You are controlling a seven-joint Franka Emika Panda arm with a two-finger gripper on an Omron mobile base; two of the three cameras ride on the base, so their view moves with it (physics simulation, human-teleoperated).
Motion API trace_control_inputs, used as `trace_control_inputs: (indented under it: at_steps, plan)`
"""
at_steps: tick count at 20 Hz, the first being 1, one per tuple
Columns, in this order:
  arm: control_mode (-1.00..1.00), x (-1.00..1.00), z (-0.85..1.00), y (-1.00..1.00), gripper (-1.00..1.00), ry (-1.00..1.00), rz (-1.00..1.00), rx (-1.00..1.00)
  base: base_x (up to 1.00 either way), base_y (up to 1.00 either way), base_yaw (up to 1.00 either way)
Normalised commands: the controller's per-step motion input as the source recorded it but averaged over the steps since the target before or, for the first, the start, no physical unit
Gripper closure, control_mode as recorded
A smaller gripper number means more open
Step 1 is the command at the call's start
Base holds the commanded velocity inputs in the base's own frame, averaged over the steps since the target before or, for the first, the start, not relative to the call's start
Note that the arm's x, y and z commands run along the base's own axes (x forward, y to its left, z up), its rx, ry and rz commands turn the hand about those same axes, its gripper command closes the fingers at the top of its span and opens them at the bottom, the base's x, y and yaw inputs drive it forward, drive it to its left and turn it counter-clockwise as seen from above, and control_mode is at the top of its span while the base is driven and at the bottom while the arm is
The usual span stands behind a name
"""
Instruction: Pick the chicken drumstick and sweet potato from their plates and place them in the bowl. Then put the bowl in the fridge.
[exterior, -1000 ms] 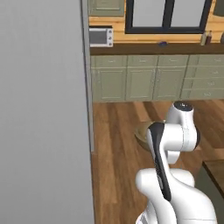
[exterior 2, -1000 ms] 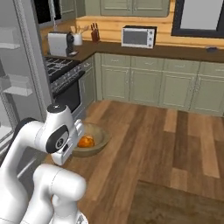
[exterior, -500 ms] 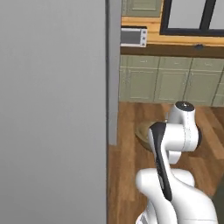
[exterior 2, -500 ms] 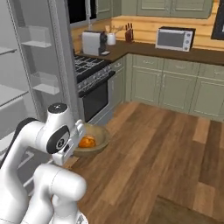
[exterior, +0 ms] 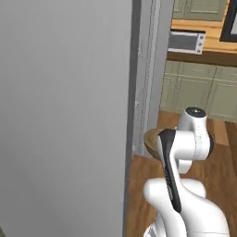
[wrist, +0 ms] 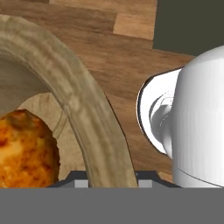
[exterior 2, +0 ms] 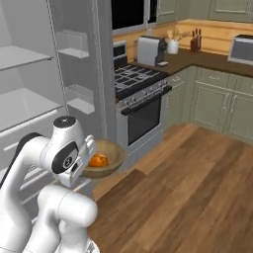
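Three views, taken in turn. From the left base camera, the fridge [exterior: 65,115] stands as a broad grey slab across the left, and a sliver of the wooden bowl [exterior: 152,141] peeks out beside the arm's elbow, right of the fridge's edge, with a microwave [exterior: 186,41] on the far table [exterior: 217,44]

From the right base camera, the fridge [exterior 2: 29,94] is open on the left, white shelves showing; the bowl [exterior 2: 105,159] is held up off the floor in front of it, by the arm's wrist, left of the stove [exterior 2: 138,84]. An orange-brown chicken drumstick [exterior 2: 98,160] lies inside

From the hand camera, the bowl's thick rim [wrist: 87,113] curves up from between the tool [wrist: 107,183] tips, so the tool is clamped on the rim; the drumstick [wrist: 26,148] sits inside at lower left, over the wood floor [wrist: 118,39]
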Motion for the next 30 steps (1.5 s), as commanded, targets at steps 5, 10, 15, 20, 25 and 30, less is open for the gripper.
trace_control_inputs:
  at_steps: [5, 10, 15, 20, 25, 30]
  plan:
    - [1.00, 0.00, 0.00, 0.00, 1.00, 0.00, 0.00, 0.00, 0.14, -0.11, 0.41]
    - [1.00, 0.00, 0.00, 0.00, 1.00, 0.00, 0.00, 0.00, 0.29, 0.00, 0.38]
    - [1.00, 0.00, 0.00, 0.00, 1.00, 0.00, 0.00, 0.00, 0.33, 0.01, 0.49]
    - [1.00, 0.00, 0.00, 0.00, 1.00, 0.00, 0.00, 0.00, 0.17, -0.02, 0.55]
    - [1.00, 0.00, 0.00, 0.00, 1.00, 0.00, 0.00, 0.00, 0.14, -0.18, 0.62]
    - [1.00, 0.00, 0.00, 0.00, 1.00, 0.00, 0.00, 0.00, 0.10, -0.30, 0.63]
